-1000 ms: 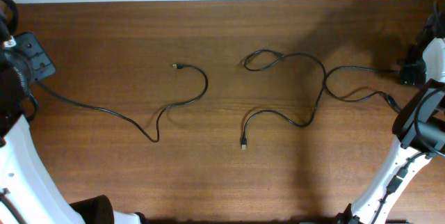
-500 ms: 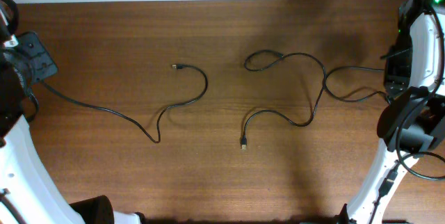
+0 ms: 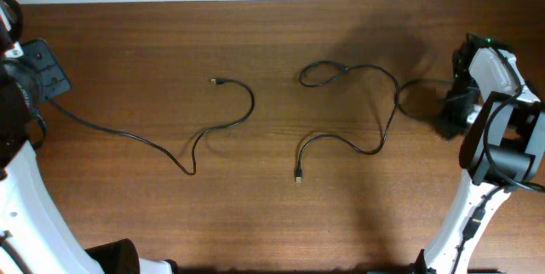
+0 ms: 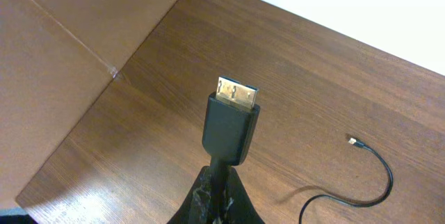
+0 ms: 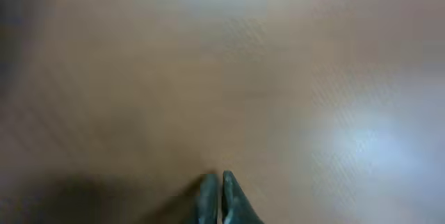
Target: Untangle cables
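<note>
Blur smeared the whole right wrist view. Under the right arm [image 3: 494, 87], the right cable [image 3: 397, 99] ran hidden. The frame cropped the left gripper [image 4: 214, 186] holding the left cable [image 4: 229, 123].

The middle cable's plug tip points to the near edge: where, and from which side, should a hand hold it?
Grip the cable just behind its plug tip, coming straight down from above. There it lies flat and nearly straight, with bare table on both sides.

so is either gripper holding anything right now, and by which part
The left gripper holds a cable by the neck just below its plug. The right gripper looks shut, most likely with the thin right cable between its fingers, though that view is blurred.
</note>
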{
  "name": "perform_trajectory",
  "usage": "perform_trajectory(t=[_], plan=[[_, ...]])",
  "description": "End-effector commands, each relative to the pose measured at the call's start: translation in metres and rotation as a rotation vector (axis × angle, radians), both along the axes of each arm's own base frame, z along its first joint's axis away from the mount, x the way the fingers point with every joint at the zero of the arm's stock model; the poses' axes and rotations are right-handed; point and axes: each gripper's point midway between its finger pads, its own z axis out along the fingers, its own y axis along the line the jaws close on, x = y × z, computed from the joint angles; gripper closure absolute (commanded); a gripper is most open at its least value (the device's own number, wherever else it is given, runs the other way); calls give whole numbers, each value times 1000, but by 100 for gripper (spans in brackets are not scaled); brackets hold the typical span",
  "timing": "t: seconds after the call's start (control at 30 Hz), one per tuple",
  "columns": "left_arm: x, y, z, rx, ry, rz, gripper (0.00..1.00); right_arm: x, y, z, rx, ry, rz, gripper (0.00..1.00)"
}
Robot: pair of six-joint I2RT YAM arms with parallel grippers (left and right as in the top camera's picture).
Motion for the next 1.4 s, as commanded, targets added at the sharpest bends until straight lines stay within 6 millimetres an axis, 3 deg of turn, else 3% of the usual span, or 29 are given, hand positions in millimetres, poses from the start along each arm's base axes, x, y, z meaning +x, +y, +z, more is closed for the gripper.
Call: perform_trajectory(t=[0.0,0.07,0.23,0.33,0.4,0.47,0.53,0.57,0.63,0.7,0.73,0.8,0.83,0.9,0.97,1.0,1.1,1.3,1.37], plan=[[-2,-2,3,12,-4,-15,100,34,-36,-1,-113,-73,324,96],[-2,-2,3,12,-4,-15,100,82,-71,7,-252,-137,656,96],[-2,-2,3,15,-1,-18,100,182,-105,20,-434,-287,1280,96],[-3,-1,3,24,4,-21,100,213,-135,47,-621,-377,1312,96],[-3,0,3,25,4,-19,100,239,-149,78,-759,-504,1400,96],[-3,0,3,25,3,-19,100,246,-161,97,-844,-541,1415,96],[-3,-1,3,10,-7,-3,100,239,-171,94,-832,-527,1400,96],[-2,-3,3,-1,-10,-12,100,227,-169,79,-747,-514,1338,96],[-2,-3,3,-1,-10,-12,100,198,-157,54,-555,-522,1160,96],[-2,-3,3,-1,-10,-12,100,174,-145,54,-438,-538,982,96],[-2,-3,3,-1,-10,-12,100,171,-145,65,-438,-553,947,96],[-2,-3,3,-1,-10,-13,100,170,-145,108,-489,-596,932,96],[-1,-4,2,-7,-11,-19,100,161,-147,151,-553,-603,916,96],[1,-9,2,-28,-16,-40,100,125,-156,176,-592,-527,763,96],[2,-12,1,-40,-19,-52,100,78,-163,159,-506,-458,528,96],[2,-11,1,-39,-19,-51,100,50,-165,137,-435,-403,384,96],[2,-11,1,-39,-19,-51,100,1,-171,104,-346,-306,149,96],[2,-11,1,-36,-18,-49,100,-41,-204,94,-342,-272,4,96],[2,-11,1,-37,-18,-49,100,-50,-211,80,-323,-244,-18,96]])
